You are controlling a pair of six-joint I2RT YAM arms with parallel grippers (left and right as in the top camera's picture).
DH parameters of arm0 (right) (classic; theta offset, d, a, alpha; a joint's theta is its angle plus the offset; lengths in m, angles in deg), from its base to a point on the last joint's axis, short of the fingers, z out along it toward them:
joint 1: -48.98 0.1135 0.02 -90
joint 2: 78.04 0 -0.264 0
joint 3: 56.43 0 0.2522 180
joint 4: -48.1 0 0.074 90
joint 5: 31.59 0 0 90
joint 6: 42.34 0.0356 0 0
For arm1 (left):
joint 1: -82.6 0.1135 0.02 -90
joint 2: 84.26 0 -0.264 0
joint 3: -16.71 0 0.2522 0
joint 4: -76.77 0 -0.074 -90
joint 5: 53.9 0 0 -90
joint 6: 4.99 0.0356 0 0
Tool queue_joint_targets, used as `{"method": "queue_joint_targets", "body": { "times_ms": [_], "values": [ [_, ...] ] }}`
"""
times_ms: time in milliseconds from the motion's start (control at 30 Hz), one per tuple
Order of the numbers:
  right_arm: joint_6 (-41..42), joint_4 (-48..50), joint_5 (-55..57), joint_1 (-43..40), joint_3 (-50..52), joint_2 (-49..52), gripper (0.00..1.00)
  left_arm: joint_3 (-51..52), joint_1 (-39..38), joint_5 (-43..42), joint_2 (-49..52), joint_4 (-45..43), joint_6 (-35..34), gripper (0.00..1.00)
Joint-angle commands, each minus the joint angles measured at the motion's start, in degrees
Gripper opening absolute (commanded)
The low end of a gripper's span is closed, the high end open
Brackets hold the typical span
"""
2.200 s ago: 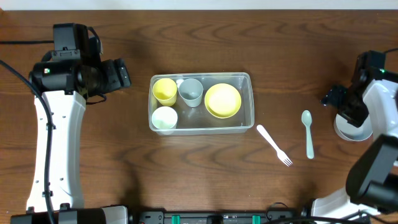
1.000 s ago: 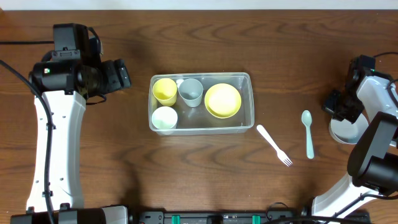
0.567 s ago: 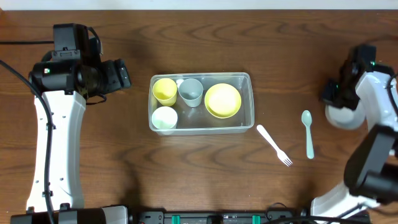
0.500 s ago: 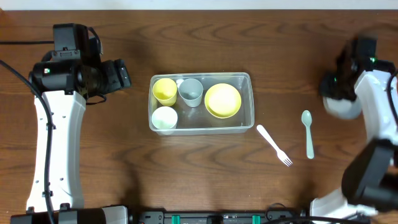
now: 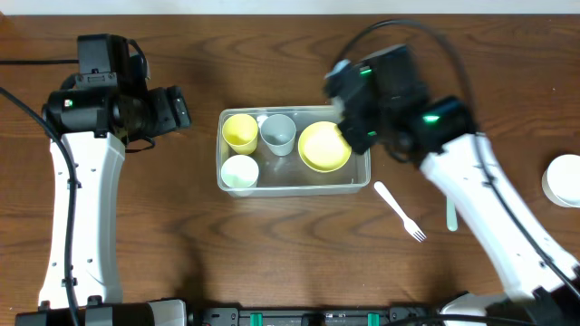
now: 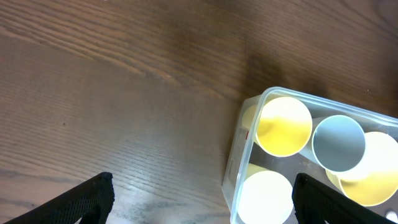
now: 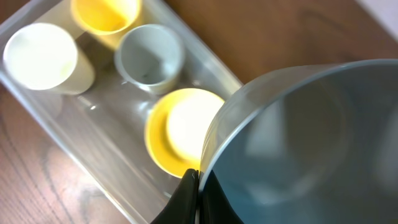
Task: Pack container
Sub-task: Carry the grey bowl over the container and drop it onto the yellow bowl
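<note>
The clear container [image 5: 294, 186] sits mid-table with a yellow cup [image 5: 240, 131], a grey cup [image 5: 278, 133], a white cup [image 5: 239, 171] and a yellow bowl [image 5: 323, 146] inside. My right gripper [image 5: 350, 125] hovers over its right end. In the right wrist view the right gripper [image 7: 198, 186] is shut on the rim of a grey bowl [image 7: 298, 137], which hangs above the yellow bowl [image 7: 180, 134] and the container [image 7: 93, 155]. My left gripper [image 6: 202, 205] stands open and empty, left of the container [image 6: 239, 155].
A white fork [image 5: 400, 211] lies right of the container. A pale green spoon [image 5: 450, 215] is partly covered by my right arm. A white bowl [image 5: 564, 179] stands at the table's far right edge.
My right arm has swung from the far right edge to above the container, carrying the grey bowl. A white bowl stays behind at the right edge. The left arm has not moved.
</note>
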Motion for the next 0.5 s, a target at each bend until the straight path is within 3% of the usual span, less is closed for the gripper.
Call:
{"method": "queue_joint_targets", "body": {
  "times_ms": [0,233,467],
  "values": [
    [-2.0,0.8,1.6,2.3,0.4,3.6,0.01,0.5,0.1,0.5,0.4,0.2,-0.9,0.91],
    [-1.8,0.9,1.5,4.3,0.4,11.6,0.01,0.5,0.1,0.5,0.4,0.2,-0.9,0.92],
    [-1.8,1.9,1.5,4.3,0.4,13.2,0.01,0.5,0.1,0.5,0.4,0.2,-0.9,0.91]
  ]
}}
